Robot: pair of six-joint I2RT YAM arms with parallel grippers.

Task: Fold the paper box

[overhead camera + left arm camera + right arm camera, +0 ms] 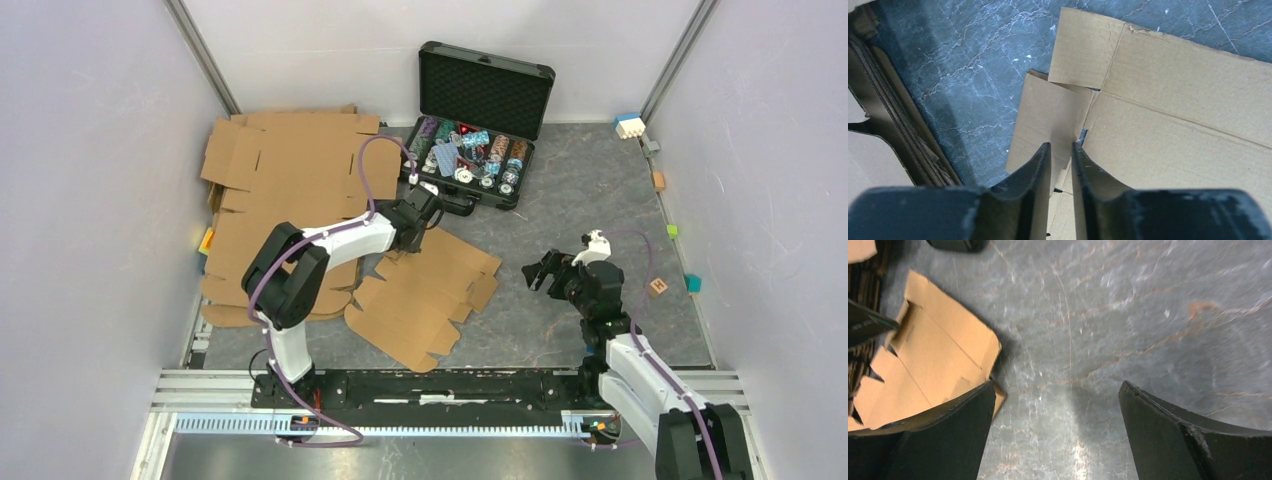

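Top external, paper box (425, 295) diagonal, near-left to far-right, left fingers (1035, 172) nearly shut, right fingers (948, 432) spread.

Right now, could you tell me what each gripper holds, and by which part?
The right gripper is open, holding nothing. The left gripper is almost shut over a corner flap of the paper box; whether it pinches the flap cannot be told.
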